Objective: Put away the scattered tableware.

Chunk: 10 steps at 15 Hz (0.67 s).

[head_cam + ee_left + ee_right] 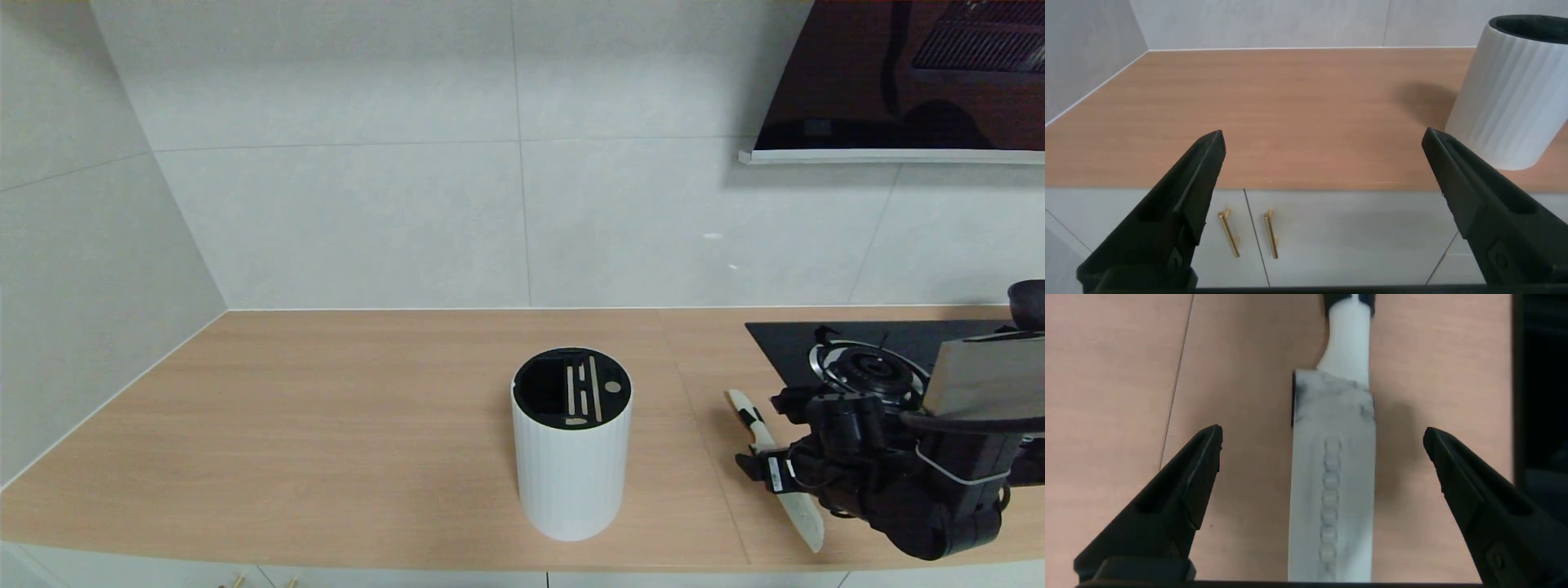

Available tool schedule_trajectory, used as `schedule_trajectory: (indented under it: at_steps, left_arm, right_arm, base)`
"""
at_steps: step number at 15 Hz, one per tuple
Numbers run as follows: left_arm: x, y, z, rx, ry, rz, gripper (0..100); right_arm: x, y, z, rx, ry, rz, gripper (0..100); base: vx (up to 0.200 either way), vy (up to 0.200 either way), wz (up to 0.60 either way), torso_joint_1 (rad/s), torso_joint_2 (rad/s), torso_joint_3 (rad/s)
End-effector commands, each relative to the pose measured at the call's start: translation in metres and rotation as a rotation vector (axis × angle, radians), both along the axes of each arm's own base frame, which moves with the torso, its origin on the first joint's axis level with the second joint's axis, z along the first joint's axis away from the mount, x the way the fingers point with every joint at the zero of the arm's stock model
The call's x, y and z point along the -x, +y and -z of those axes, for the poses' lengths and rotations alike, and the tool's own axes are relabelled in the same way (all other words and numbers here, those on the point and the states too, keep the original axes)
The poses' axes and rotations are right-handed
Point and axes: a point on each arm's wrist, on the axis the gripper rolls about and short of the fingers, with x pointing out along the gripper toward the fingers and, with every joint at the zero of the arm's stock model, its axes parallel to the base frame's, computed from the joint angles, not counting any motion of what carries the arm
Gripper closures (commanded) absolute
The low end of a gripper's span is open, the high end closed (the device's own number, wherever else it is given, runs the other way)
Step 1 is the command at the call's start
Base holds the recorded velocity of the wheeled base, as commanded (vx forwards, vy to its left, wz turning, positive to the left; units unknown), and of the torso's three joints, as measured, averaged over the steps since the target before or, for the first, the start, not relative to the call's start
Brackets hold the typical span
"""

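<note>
A white knife point(798, 508) is lying flat on the wooden table point(367, 392), near its front edge and at the robot's right. Its black-and-white handle is pointing toward the wall and its blade toward the front. The right tool point(763, 437) is hanging directly above it with its fingers spread wide, one on each side of the knife, and is pinching nothing.

In the right wrist view, that right tool point(1323, 506) is framing the knife point(1335, 457). A row of small dimples is running down the pale blade, and bare table is showing between the blade and each dark finger point(1167, 514).

A white ribbed holder point(571, 457) is standing upright near the middle of the table, well apart from the knife on its left. Its black top is showing one large opening and several narrow slots.

The left tool point(1323, 212) is hovering just off the table's front edge point(1290, 106), with its fingers likewise spread and gripping nothing. Two gold cabinet handles point(1249, 233) are showing below it. The holder point(1511, 90) is rising on the table beyond it, off to one side.

A black gas hob point(784, 343) is sitting in the table at the far right, just behind the knife. A dark extractor hood point(898, 73) is hanging on the pale tiled wall point(408, 204) above it.
</note>
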Motion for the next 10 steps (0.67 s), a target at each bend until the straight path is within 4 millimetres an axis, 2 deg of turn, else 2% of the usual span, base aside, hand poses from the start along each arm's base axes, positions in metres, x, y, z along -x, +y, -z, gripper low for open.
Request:
schedule_trajectory:
  at_steps: [1,10]
  left_arm:
    - [-0.0001,0.0000,-0.0001,0.000,0.001,-0.001,0]
    - [-0.0001,0.0000,-0.0001,0.000,0.001,-0.001,0]
  right_arm:
    - [-0.0010,-0.0001,0.0041,0.001,0.000,0.003,0]
    - [-0.0082,-0.0044,0.0138,0.007,0.000,0.031,0]
  base:
    - [0.000,0.000,0.00,0.000,0.00,0.000]
    - [0.000,0.000,0.00,0.000,0.00,0.000]
